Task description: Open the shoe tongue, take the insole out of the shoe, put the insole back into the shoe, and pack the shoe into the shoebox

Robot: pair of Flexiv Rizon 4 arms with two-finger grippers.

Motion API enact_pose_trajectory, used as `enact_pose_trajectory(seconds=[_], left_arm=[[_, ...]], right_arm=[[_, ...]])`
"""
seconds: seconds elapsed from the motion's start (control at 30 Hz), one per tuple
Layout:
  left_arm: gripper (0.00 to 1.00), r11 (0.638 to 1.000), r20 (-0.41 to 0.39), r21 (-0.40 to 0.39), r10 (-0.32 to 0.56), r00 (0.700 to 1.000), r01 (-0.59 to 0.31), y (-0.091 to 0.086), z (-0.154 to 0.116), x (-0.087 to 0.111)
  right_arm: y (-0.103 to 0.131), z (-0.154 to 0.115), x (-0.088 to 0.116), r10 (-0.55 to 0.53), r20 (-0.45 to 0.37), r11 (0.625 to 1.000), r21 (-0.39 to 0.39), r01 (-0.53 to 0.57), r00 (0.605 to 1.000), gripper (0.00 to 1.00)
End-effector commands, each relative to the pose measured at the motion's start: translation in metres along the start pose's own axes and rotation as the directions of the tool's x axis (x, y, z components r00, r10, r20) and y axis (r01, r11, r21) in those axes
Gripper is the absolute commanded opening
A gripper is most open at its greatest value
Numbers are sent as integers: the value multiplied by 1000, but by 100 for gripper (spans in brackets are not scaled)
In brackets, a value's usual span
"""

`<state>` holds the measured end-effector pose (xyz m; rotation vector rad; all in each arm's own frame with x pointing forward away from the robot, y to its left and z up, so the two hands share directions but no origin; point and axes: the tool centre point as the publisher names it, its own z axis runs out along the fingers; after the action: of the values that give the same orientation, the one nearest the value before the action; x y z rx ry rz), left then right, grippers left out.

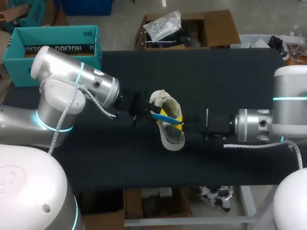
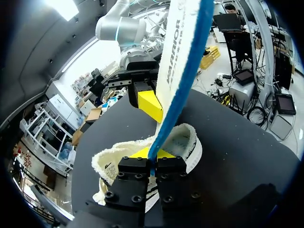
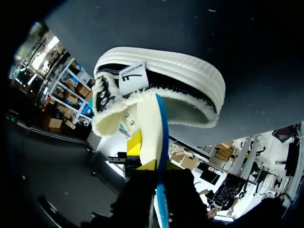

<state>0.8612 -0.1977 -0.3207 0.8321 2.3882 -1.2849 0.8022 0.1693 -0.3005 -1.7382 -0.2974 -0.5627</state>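
On the far left, off the bench's [image 1: 216, 76] back corner, stands the teal shoebox [image 1: 53, 45], open and apart from everything else; only the head view takes it in.

The left arm [image 1: 86, 88] comes in across the dark bench toward the middle. Its end effector [image 2: 152, 164] is hard to read from above. Its own wrist view shows it clamped on the insole [image 2: 183, 61], whose blue edge rises straight up from between the two black finger blocks.

In the middle lies the cream shoe [image 1: 168, 103], upright on its sole on the bench between the two arms. The head view shows the insole only as a short blue streak at the shoe's mouth. The right wrist view shows more: the ribbed sole, the fleecy collar, and the insole's cream face running from the shoe's opening down into the right end effector [image 3: 157, 178].

The right arm [image 1: 254, 125] reaches in level from the right. Its end effector is closed on the insole too. The left wrist view shows one of its yellow fingers [image 2: 150, 105] flat against the insole's white face.
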Motion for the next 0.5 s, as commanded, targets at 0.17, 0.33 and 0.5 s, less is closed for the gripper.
enact_pose_trajectory(seconds=[0.17,0.33,0.5], left_arm=[[0,1000,-44,-21,16,999,-17,-2,4,-7],[0,999,-61,-34,9,998,-12,4,5,-8],[0,999,-75,-32,-3,997,0,9,2,-4]], right_arm=[[15,10,-4,6,-19,1000,25,-6,1000,0],[23,10,-1,17,-28,1000,26,-16,999,0],[26,7,2,18,-42,1000,20,-18,999,0]])
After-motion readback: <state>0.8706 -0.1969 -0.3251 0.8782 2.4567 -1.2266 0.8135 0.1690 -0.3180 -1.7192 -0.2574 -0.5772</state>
